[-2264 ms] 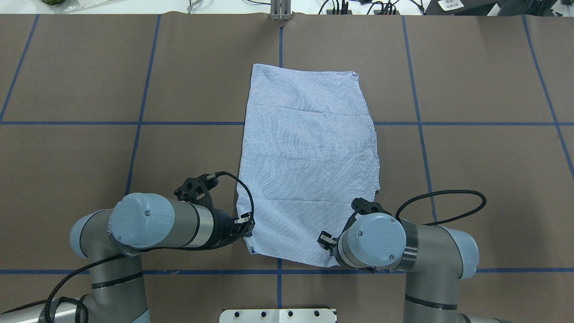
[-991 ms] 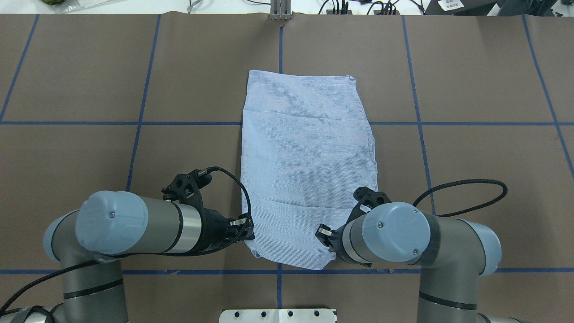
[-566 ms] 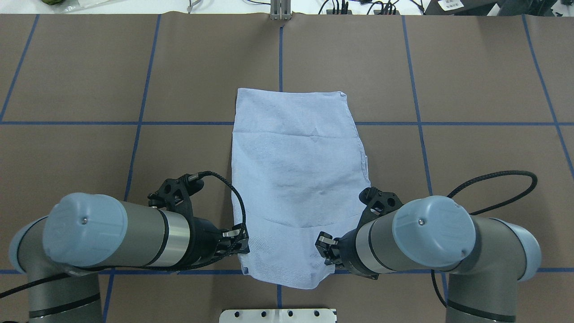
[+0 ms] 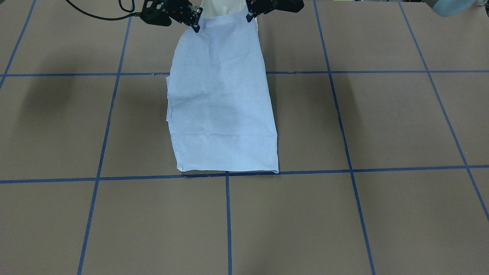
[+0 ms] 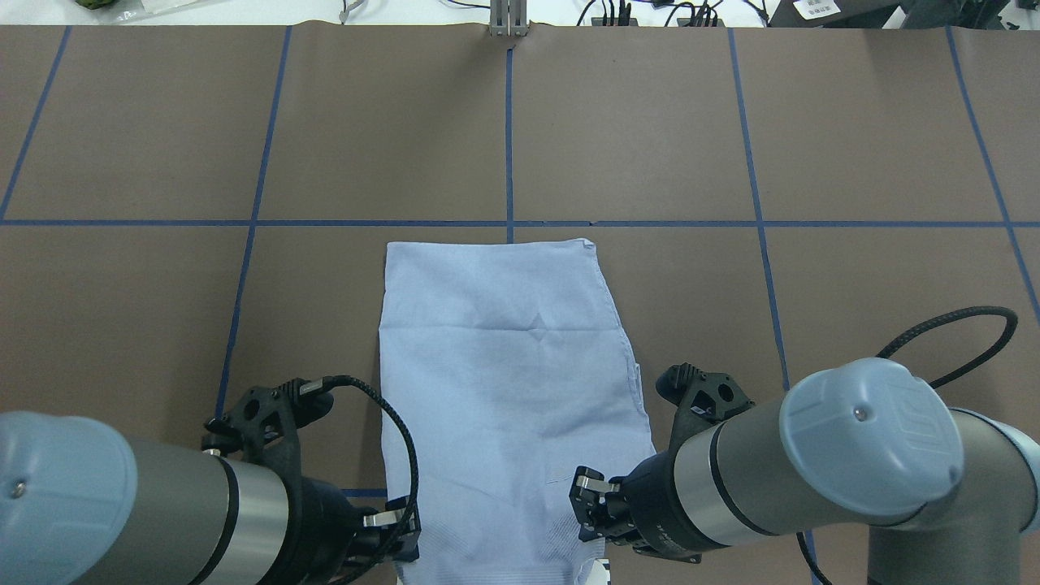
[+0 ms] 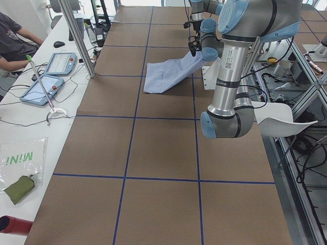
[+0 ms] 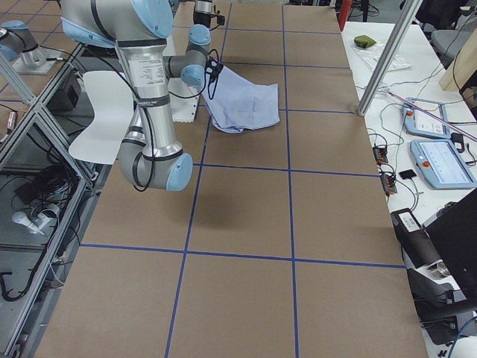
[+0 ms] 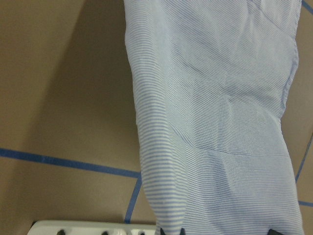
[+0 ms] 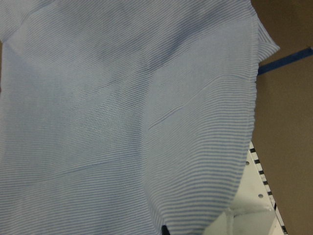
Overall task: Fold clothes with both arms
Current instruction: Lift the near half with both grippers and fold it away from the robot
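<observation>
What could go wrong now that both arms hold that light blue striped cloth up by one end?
1. The left gripper and right gripper each pinch only a corner of the light blue striped shirt; one corner might slip, leaving the folded layers lopsided.
2. The held end hangs above the white base plate at the table's near edge; a pull toward the robot could snag it there or crumple the part lying on the brown table.

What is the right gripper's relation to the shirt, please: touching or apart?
Touching: the front-facing view shows the right gripper pinching a corner of the shirt.
</observation>
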Available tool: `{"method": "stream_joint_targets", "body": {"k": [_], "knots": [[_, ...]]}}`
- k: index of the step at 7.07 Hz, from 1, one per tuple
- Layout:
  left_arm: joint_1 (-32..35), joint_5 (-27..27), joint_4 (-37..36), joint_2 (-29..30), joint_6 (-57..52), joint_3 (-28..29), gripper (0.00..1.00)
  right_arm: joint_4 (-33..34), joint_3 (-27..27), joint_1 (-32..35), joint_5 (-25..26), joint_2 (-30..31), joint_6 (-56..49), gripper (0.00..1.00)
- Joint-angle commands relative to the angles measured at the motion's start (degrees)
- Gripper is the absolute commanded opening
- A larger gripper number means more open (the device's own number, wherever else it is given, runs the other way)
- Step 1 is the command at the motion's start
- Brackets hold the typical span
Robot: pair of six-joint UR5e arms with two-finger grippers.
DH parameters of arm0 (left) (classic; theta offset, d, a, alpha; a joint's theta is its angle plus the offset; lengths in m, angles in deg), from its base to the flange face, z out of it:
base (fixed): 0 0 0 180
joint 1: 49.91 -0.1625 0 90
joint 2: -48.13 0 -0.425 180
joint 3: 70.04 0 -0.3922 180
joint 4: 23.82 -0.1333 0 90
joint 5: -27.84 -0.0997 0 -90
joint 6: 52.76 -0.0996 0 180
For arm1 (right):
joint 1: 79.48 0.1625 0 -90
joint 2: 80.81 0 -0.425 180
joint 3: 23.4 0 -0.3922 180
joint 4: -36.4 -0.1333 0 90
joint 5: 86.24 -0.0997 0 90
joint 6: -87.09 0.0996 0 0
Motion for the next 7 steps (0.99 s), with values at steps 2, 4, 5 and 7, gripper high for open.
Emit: {"method": "stream_joint_targets", "body": {"k": [2, 4, 5, 7], "knots": [[-1.2, 0.0, -3.8, -0.3, 2.0, -2.5, 0.00, 0.1, 1.3, 1.9, -2.8, 0.0, 0.3, 0.00], [1.2, 0.1, -3.9, 0.0, 1.7, -2.3, 0.00, 0.5, -1.4, 8.1, -6.9, -0.4, -0.1, 0.00], [3.4, 0.5, -3.7, 0.5, 1.1, -1.6, 0.00, 0.4, -3.1, 10.0, -8.0, -1.0, -0.1, 0.00], [10.9, 0.6, -3.2, 1.0, -2.7, -0.4, 0.00, 0.4, -8.4, 13.7, -8.1, -5.0, -2.2, 0.00]]}}
